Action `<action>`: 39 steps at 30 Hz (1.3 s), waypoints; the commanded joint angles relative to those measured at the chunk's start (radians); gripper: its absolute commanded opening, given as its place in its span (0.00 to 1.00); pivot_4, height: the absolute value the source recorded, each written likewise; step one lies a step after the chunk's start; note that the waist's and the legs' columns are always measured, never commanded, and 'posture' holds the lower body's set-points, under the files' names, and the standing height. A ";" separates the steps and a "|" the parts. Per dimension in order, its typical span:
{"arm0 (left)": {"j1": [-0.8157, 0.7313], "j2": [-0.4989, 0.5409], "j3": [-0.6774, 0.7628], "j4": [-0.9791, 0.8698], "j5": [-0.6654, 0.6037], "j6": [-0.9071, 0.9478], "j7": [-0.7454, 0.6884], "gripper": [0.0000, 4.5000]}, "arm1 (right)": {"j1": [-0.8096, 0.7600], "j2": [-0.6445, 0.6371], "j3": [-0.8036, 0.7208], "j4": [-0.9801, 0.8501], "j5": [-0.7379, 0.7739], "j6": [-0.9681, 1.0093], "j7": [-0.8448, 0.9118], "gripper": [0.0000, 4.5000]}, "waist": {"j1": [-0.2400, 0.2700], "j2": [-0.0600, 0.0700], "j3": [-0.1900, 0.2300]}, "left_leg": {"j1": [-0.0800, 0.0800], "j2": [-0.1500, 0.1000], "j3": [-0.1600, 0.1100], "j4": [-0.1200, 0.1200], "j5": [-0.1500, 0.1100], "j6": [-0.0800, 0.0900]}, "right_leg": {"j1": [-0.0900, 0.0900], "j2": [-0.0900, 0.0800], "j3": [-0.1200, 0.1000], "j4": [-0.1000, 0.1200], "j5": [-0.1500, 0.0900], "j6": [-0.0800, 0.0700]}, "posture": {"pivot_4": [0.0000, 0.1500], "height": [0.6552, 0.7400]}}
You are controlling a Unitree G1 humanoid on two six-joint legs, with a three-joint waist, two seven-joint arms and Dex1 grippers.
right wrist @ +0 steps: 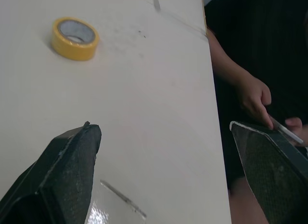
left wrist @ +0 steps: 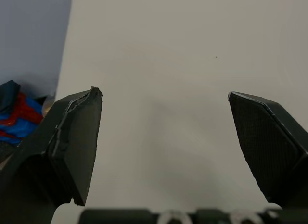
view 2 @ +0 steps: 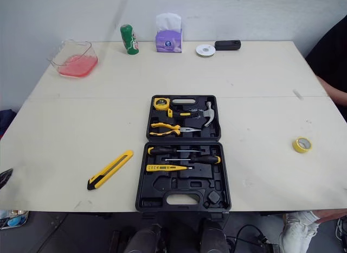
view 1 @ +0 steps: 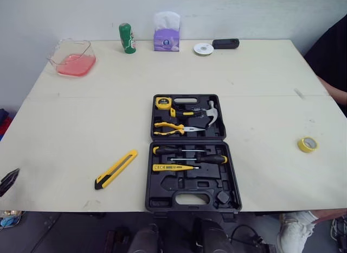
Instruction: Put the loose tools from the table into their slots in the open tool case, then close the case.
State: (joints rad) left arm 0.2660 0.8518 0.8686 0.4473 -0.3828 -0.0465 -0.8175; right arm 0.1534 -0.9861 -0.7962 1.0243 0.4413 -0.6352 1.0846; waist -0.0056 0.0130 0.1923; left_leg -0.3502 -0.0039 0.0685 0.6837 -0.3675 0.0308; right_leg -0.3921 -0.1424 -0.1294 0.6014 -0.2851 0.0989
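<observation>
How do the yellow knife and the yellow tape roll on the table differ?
The knife is a long, slanted bar, yellow with black; the tape roll is a small yellow ring. The knife lies left of the case; the tape roll lies right of it. Both rest loose on the table.

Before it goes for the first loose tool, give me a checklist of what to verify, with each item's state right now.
1. The tool case is open and lying flat: ok.
2. Empty slots are free in the near half of the case: ok.
3. The utility knife lies free on the table, left of the case: ok.
4. Knife blade retracted: cannot tell.
5. The left pincer and right pincer are open and empty: ok.
6. Work area free of people: not ok. A person's hand is just off the table edge on the robot's right, the side where the tape roll lies.
</observation>
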 commanded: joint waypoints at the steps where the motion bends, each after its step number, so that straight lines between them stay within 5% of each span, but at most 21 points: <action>1: 0.040 -0.002 0.039 -0.047 -0.018 -0.014 0.003 0.98 | 0.010 0.007 -0.020 -0.024 0.023 -0.033 -0.012 1.00 | 0.000 0.000 0.000 | 0.000 0.000 0.000 0.000 0.000 0.000 | 0.000 0.000 0.000 0.000 0.000 0.000 | 1.00 1.00; 14: 0.045 -0.002 -0.026 -0.374 -0.088 0.107 -0.031 0.98 | -0.148 0.047 0.048 -0.076 0.087 0.001 0.196 1.00 | 0.000 0.000 -0.001 | 0.001 0.000 0.000 -0.001 0.000 0.000 | 0.000 -0.001 0.000 0.000 0.000 -0.001 | 1.00 1.00; 22: 0.052 0.043 -0.128 -0.665 -0.167 0.306 -0.115 0.98 | -0.245 0.143 0.183 -0.391 0.154 0.170 0.301 1.00 | -0.002 0.002 0.000 | -0.001 0.000 0.000 -0.001 0.003 0.005 | -0.001 0.001 0.000 0.001 0.000 -0.001 | 1.00 1.00; 29: 0.045 0.139 -0.227 -0.920 -0.283 0.670 -0.063 0.98 | -0.233 0.227 0.352 -0.767 0.222 0.347 0.354 1.00 | 0.004 0.003 0.000 | -0.001 0.000 -0.001 -0.001 0.003 0.005 | -0.001 0.001 0.000 0.001 0.000 -0.001 | 1.00 1.00; 39: -0.065 0.092 -0.485 -0.975 -0.140 0.777 0.144 0.98 | -0.223 0.296 0.521 -1.086 0.269 0.474 0.391 1.00 | 0.008 0.003 0.001 | -0.001 0.000 -0.001 -0.001 0.004 0.004 | 0.000 0.004 0.000 0.004 0.000 -0.001 | 1.00 1.00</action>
State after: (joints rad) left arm 0.2202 0.9407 0.4113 -0.5085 -0.5567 0.7314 -0.6974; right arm -0.0687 -0.6912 -0.2868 -0.0147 0.6944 -0.1629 1.4468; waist 0.0024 0.0164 0.1933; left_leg -0.3516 -0.0038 0.0675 0.6832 -0.3638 0.0351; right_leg -0.3924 -0.1381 -0.1294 0.6054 -0.2851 0.0986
